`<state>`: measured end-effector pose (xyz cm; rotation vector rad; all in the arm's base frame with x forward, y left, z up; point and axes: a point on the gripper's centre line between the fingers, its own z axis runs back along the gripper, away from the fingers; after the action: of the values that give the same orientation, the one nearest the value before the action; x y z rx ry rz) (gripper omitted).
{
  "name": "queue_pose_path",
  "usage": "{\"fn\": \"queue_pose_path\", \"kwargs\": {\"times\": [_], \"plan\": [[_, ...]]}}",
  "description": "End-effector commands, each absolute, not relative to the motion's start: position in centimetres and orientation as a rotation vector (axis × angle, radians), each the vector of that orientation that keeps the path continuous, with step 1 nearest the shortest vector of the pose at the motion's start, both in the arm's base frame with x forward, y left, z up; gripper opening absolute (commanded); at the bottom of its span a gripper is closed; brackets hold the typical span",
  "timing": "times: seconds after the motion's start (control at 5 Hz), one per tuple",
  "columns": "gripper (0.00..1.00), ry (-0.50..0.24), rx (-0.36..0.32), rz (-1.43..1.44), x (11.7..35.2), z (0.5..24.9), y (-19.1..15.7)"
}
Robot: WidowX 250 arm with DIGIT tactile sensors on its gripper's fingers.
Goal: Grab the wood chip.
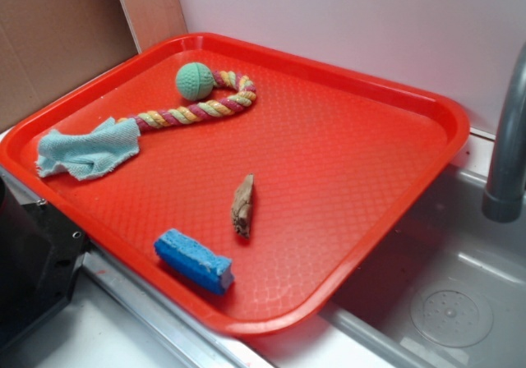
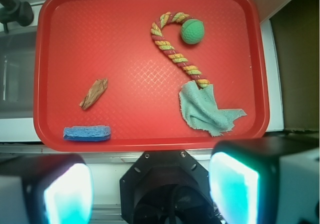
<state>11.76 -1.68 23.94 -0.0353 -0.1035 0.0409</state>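
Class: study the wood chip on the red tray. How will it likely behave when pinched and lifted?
The wood chip looks stiff, being solid rough wood, so it should hold its shape. Its small size suggests it is light. Its tapered, uneven form, lying flat on the tray, makes rolling unlikely, though it may pivot if pinched near the thin end.
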Motion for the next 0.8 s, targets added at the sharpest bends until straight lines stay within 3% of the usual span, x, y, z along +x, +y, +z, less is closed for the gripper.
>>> {"fn": "queue_pose_path", "kwargs": {"times": [0.0, 0.6], "plan": [[1.0, -0.104, -0.035, 0.041, 11.8, 23.9, -1.7], [1.0, -0.071, -0.086, 0.421, 13.7, 19.8, -5.7]]}}
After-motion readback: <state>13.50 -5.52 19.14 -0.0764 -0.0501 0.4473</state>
